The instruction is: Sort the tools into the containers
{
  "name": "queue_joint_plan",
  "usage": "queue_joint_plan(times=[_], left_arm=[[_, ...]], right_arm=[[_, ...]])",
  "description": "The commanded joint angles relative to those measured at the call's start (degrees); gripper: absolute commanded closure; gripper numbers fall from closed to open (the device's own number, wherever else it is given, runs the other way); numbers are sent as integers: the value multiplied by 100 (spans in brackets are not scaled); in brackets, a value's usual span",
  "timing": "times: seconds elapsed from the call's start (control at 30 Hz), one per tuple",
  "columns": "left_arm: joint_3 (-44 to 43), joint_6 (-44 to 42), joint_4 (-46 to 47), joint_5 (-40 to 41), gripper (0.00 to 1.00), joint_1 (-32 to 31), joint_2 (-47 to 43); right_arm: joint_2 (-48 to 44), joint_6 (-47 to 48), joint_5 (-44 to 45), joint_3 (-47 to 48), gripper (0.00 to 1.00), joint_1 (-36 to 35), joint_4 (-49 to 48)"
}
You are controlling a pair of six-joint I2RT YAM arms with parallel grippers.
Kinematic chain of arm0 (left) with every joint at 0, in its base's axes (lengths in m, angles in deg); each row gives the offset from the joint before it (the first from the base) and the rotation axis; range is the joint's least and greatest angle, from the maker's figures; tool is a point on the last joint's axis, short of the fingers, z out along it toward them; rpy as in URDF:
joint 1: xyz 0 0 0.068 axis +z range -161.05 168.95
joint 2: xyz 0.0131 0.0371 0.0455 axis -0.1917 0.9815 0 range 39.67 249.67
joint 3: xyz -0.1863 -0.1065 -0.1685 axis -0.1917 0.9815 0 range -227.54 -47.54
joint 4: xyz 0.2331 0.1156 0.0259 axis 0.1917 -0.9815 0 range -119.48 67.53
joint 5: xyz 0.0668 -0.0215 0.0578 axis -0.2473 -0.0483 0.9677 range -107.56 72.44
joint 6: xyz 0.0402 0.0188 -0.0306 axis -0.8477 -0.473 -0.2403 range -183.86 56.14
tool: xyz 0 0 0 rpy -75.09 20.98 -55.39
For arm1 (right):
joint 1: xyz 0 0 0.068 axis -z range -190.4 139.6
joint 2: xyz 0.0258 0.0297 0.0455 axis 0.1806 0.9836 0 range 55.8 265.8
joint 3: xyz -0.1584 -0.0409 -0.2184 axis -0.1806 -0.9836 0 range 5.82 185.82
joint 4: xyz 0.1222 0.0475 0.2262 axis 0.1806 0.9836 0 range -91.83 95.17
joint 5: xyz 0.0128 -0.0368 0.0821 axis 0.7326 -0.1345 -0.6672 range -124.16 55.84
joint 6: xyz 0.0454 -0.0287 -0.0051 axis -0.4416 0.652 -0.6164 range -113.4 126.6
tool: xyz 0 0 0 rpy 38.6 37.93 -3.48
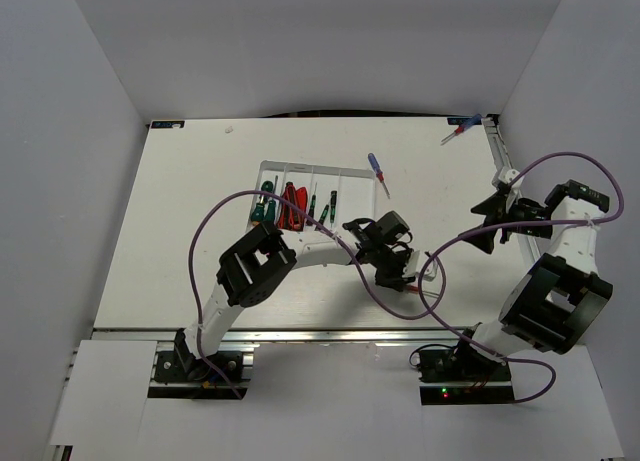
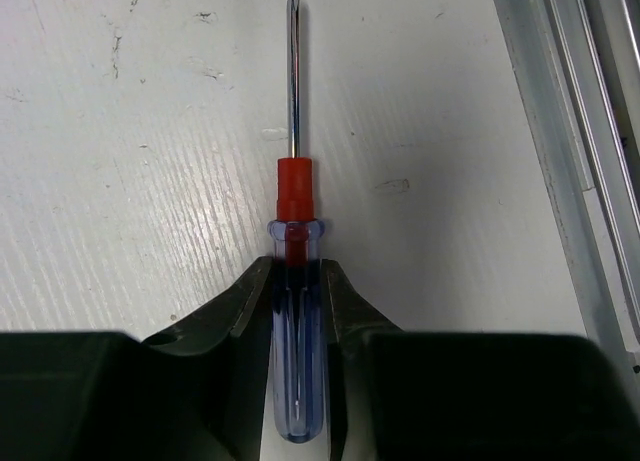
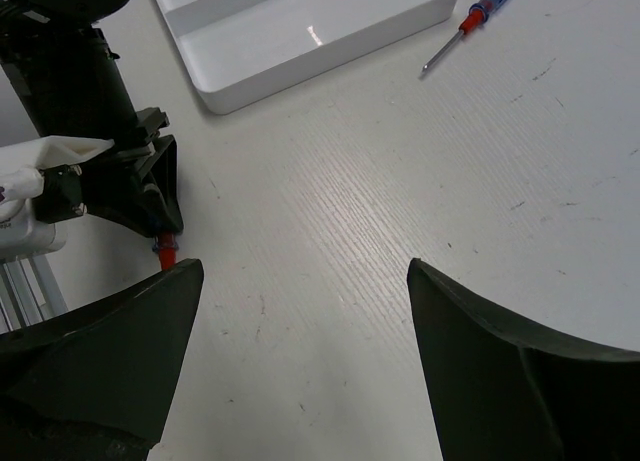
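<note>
White desk (image 1: 190,231), scuffed and bare around the action. One blue-handled screwdriver (image 2: 296,206) is pinched by its handle in the left pincer (image 2: 296,271), its shaft running straight out ahead of the fingers with the tip away from the wrist. It sits off the near right corner of the tray (image 1: 312,167); lifted or resting, I cannot tell. The tray's compartments run near-to-far, so the shaft probably needs turning to match. The right pincer (image 3: 303,271) hangs spread, holding nothing, farther from the tray.
</note>
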Motion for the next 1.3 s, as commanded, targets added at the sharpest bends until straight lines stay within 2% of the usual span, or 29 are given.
queue_joint_plan(times=[0.0, 0.37, 0.47, 0.6, 0.73, 0.77, 0.9, 0.93, 1.03, 1.07, 1.13, 1.17, 1.27], left_arm=[[-25, 152, 194, 302, 84, -13, -109], [212, 943, 679, 531, 100, 101, -1059], [283, 1356, 810, 583, 100, 267, -1278], [274, 2189, 1012, 768, 100, 566, -1481], [187, 3148, 1013, 961, 100, 1179, -1481], [143, 3706, 987, 1092, 100, 1295, -1464], [-173, 4766, 531, 1523, 100, 1840, -1183], [-226, 4958, 460, 1594, 99, 1980, -1130], [-498, 5380, 205, 1971, 95, 2148, -902], [-569, 5460, 135, 2068, 88, 2184, -832], [-709, 5663, -103, 2271, 83, 2254, -613], [-849, 5681, -199, 2288, 78, 2272, -542], [-1078, 5751, -323, 2359, 73, 2281, -313]], right_arm=[[25, 87, -237, 147, 11, 61, 141], [140, 52, -254, 393, 11, 79, 115], [183, 26, -263, 437, 11, 79, 115], [245, 17, -307, 507, 11, 70, 124], [280, -1, -342, 534, 11, 70, 132], [280, -1, -351, 542, 11, 70, 124], [132, -18, -342, 385, 11, 35, -129], [61, -149, -316, 297, 11, 0, -340], [-316, -1620, 200, -246, 11, -228, -1648], [-413, -1975, 342, -370, 11, -386, -2009], [-668, -2704, 867, -599, 11, -545, -3095], [-730, -3325, 1019, -783, 11, -676, -3389], [-748, -3997, 1424, -829, 10, -905, -3980]])
